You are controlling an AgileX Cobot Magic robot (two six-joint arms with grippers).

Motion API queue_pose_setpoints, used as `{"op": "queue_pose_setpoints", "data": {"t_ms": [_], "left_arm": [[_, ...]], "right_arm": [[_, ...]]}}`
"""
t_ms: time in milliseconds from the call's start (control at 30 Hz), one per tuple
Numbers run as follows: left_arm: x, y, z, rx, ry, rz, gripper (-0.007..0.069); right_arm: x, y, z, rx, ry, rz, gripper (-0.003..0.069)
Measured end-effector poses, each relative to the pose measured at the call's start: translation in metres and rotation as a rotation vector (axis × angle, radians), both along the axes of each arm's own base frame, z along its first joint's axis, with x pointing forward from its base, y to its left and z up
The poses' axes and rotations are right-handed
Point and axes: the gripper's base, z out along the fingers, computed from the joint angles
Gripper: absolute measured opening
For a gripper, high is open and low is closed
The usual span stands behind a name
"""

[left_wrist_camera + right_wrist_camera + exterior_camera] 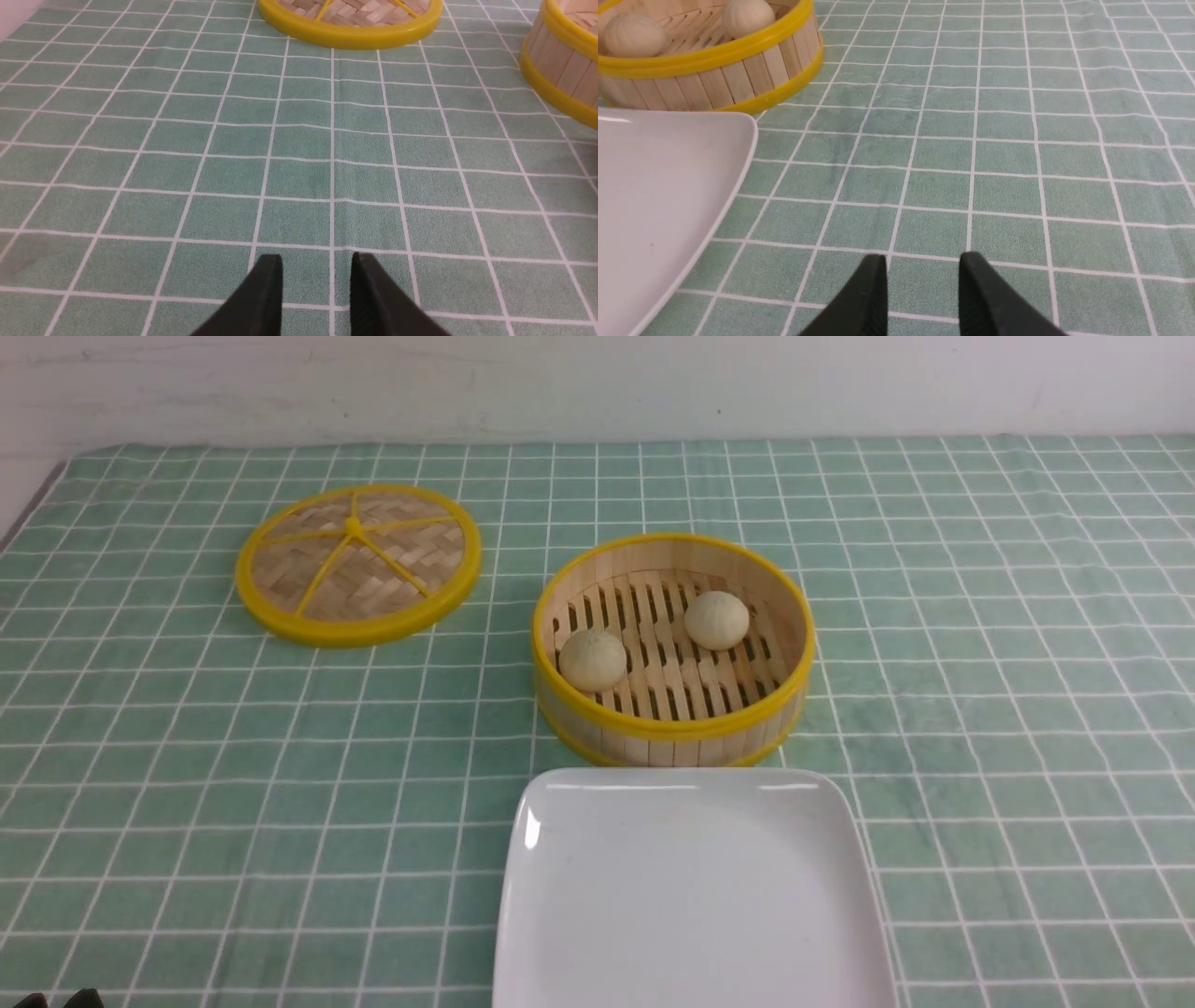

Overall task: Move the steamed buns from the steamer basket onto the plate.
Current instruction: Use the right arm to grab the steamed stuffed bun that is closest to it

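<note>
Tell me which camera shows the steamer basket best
The front view: the steamer basket shows its whole rim and both buns. The right wrist view cuts it off; the left wrist view catches only some wall and rim.

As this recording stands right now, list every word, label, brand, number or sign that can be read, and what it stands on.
There are none: no lettering shows on the round slatted bamboo basket, the cream-white dough balls, the glossy white plate, the flat woven yellow-rimmed lid or the green checked cloth.
</note>
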Motion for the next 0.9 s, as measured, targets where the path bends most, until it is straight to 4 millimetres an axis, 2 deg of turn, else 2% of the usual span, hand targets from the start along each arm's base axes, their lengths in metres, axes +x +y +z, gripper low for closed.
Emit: {"op": "queue_pose_setpoints", "data": {"t_ms": [267,333,367,400,467,600,700,900], "left_arm": [[0.0,0.0,0.0,0.0,0.0,0.0,0.024],[0.0,0.0,0.0,0.0,0.0,0.0,0.024],[0.0,0.0,0.0,0.0,0.0,0.0,0.024],[0.0,0.0,0.0,0.0,0.0,0.0,0.024],[0.0,0.0,0.0,0.0,0.0,0.0,0.024],[0.0,0.0,0.0,0.0,0.0,0.0,0.024],[0.0,0.0,0.0,0.0,0.0,0.0,0.024],[0.0,0.0,0.0,0.0,0.0,0.0,0.024]], "right_arm": [[0.001,0.0,0.004,0.039,-0.035,-0.006,0.0244],[0.001,0.001,0.016,0.07,-0.083,-0.009,0.0244],[-0.001,0.001,0.03,0.09,-0.13,-0.01,0.0244],[-0.001,0.001,0.03,0.091,-0.132,-0.01,0.0244],[-0.005,0.001,0.058,0.108,-0.218,-0.007,0.0244],[-0.015,0.0,0.091,0.127,-0.32,0.0,0.0244],[-0.019,0.001,0.104,0.19,-0.36,0.009,0.0244],[-0.02,0.004,0.107,0.286,-0.361,0.027,0.0244]]}}
